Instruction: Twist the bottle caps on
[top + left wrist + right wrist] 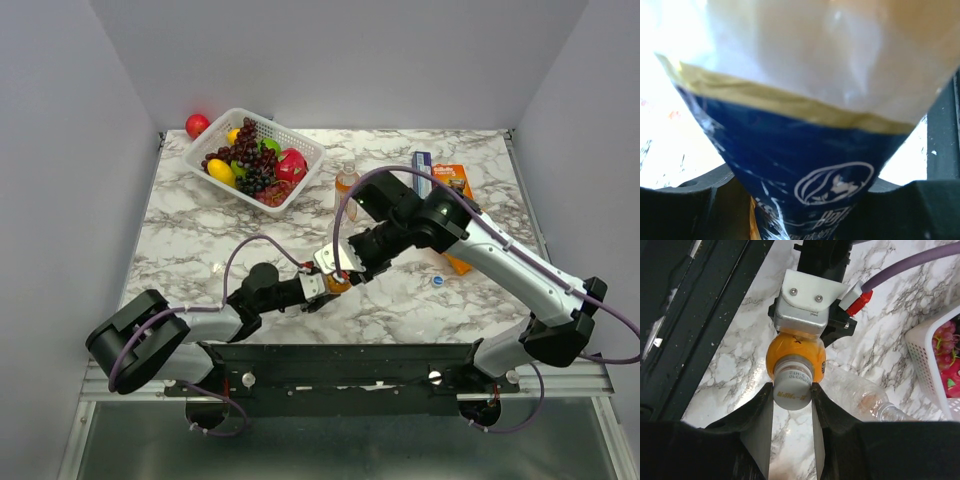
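An orange bottle is held roughly upright above the table between both arms. My left gripper is shut on its body; in the left wrist view its dark blue wrapper fills the frame between the jaws. A white cap sits on its neck, and my right gripper is shut on that cap, one finger on each side. A clear bottle lies uncapped on the marble just beside it. A blue cap lies on the table.
A white basket of fruit stands at the back left, with a red ball beside it. An orange snack packet and a blue-and-white box lie at the back right. The black base rail runs along the near edge.
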`<state>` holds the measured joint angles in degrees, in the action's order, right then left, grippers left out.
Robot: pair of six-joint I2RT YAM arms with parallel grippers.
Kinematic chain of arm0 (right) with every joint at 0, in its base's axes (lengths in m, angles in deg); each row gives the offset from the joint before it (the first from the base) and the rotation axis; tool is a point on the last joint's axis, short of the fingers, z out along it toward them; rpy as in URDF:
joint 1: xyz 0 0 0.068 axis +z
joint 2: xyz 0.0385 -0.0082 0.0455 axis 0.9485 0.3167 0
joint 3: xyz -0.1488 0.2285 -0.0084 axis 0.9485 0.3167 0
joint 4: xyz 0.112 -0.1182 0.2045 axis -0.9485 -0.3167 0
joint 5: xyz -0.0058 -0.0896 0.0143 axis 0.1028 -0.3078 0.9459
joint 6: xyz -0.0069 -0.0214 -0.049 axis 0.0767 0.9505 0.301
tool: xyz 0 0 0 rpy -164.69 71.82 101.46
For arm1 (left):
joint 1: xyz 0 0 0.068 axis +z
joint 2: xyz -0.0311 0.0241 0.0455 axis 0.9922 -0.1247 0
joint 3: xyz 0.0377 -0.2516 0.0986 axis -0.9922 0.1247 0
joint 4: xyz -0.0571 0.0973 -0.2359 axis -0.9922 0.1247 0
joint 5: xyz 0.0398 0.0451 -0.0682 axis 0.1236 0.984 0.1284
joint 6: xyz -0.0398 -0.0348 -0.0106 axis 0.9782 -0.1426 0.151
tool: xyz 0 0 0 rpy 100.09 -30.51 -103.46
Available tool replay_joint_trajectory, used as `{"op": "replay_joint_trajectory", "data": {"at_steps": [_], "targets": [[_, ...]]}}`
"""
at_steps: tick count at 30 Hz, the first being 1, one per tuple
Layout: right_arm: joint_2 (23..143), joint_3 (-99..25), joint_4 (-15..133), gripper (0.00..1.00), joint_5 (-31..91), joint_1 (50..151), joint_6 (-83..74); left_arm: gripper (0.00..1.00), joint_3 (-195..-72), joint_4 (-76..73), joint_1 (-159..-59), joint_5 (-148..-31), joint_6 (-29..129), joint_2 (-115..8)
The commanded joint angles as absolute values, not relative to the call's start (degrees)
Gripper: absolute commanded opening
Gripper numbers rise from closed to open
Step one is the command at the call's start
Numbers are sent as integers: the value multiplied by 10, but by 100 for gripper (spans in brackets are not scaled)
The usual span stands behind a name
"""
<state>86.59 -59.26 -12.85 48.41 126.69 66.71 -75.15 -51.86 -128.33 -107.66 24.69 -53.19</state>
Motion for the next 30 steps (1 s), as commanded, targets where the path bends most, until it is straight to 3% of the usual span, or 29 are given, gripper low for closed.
{"op": "replay_joint_trajectory", "data": {"at_steps": [1, 15, 18, 19, 22, 30], "targets": [[899, -571, -276, 31, 487, 1269, 593, 0, -760, -672, -1285, -1040, 259, -507], [931, -577, -163, 27, 424, 1267, 341, 0, -807, -620, -1285, -943, 341, -500], [939, -572, -143, 23, 387, 1268, 285, 0, -811, -618, -1286, -935, 355, -494], [944, -575, -141, 14, 371, 1268, 273, 0, -814, -611, -1286, -931, 359, -493], [956, -586, -136, 3, 350, 1268, 247, 0, -824, -602, -1286, -928, 369, -491], [999, -631, -162, 1, 389, 1255, 205, 0, -805, -611, -1287, -939, 346, -489]]}}
